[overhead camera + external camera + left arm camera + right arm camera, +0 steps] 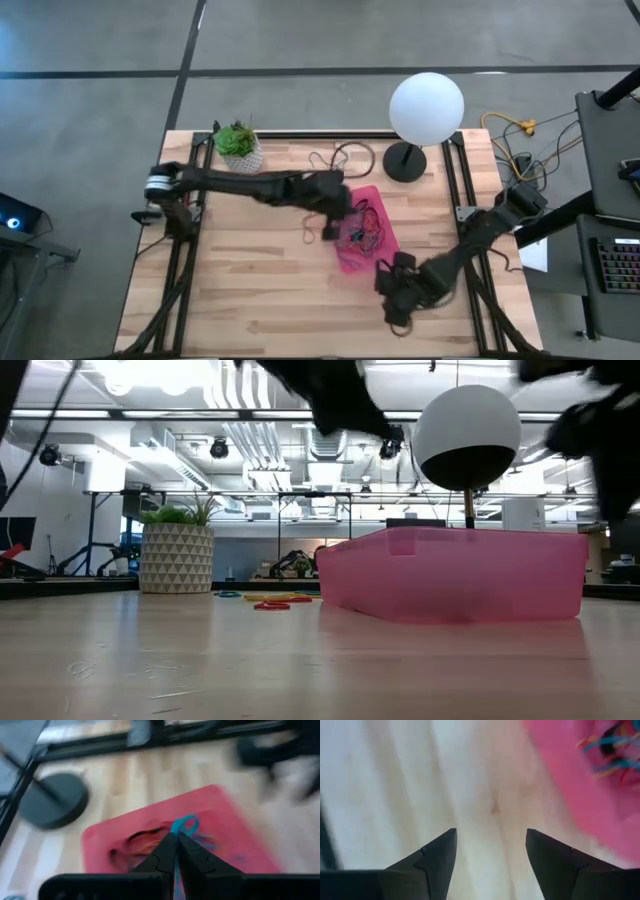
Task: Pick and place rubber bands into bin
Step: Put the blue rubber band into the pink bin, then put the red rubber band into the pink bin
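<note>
The pink bin (368,240) (460,575) sits mid-table with several rubber bands (360,232) lying in it. More rubber bands (340,157) (272,601) lie on the wood toward the far edge. My left gripper (342,224) (176,836) hangs over the bin's left side, shut on a blue-green rubber band (185,825). My right gripper (397,302) (490,845) stands open over bare wood, just off the bin's near corner (580,795), with nothing between its fingers. My left gripper pinches the blue-green rubber band between its two fingertips (167,845). A small loop of it (187,823) sticks out past the tips. The fingers slant down from the table's left side. The band is lifted above the bin's floor.
A white globe lamp on a round black base (405,160) stands at the far edge, right of the bin. A white pot with a green plant (240,148) (177,558) stands at the far left. Black frame rails (455,180) run along both table sides.
</note>
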